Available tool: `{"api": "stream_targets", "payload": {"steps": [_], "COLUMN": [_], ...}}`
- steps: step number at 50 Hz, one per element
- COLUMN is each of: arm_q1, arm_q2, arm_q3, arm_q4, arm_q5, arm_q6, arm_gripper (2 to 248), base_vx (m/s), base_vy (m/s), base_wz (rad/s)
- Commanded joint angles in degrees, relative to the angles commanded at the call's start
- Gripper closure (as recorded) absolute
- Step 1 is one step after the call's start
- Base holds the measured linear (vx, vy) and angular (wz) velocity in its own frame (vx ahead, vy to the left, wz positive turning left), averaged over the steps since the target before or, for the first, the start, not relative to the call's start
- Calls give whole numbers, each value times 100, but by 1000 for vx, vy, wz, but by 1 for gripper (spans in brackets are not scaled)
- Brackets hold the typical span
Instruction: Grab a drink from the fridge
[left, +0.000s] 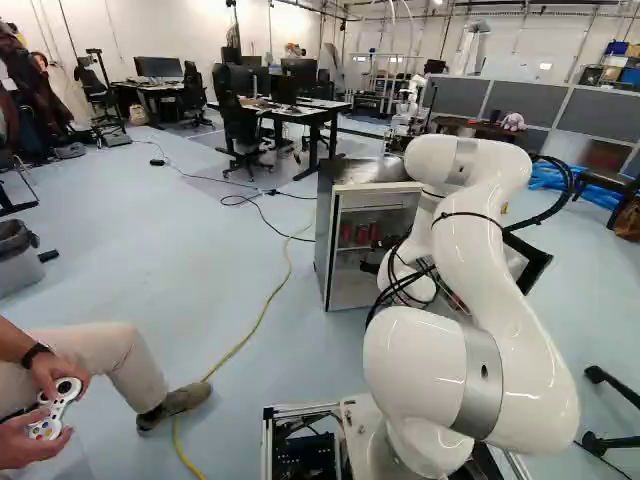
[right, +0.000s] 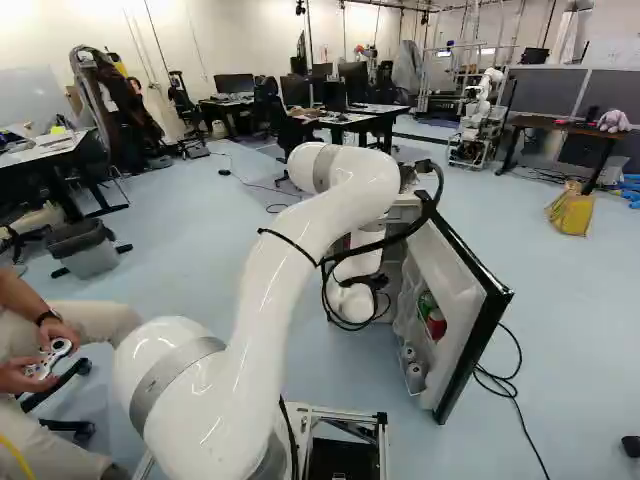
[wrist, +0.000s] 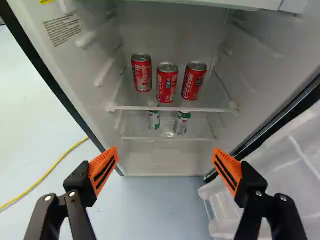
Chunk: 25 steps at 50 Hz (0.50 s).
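In the left base view my gripper (left: 373, 256) is at the front of the open fridge (left: 352, 290), partly hidden by the arm. The wrist view shows the gripper (wrist: 164, 152) open, nothing between its orange pads. Ahead of it, inside the fridge, three red cans stand upright on a wire-edged shelf: a left-hand one (wrist: 141, 73), a middle one (wrist: 166, 82) and another (wrist: 193, 81). On the lower shelf are two green-and-silver cans (wrist: 153, 120) (wrist: 182, 123). The pads are short of all the cans.
The opened fridge door (right: 465, 305) stands right of the arm, holding a green can (right: 427, 302) and a red can (right: 436, 323). A yellow cable (left: 262, 312) runs along the floor. A seated person with a controller (left: 57, 408) is at the left. Another robot (right: 480, 120) stands farther back.
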<state>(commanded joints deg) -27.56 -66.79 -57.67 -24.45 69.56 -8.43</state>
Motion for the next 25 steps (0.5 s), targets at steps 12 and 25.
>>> {"api": "stream_targets", "payload": {"steps": [12,25], "arm_q1": [54,124], "arm_q2": [-261,-383], "arm_q3": [-326,-564], "arm_q4": [0,0], "arm_q5": [0,0], "arm_q6": [0,0], "arm_gripper": [3,3], "base_vx": [0,0], "base_vy": [0,0], "base_wz": [0,0]}}
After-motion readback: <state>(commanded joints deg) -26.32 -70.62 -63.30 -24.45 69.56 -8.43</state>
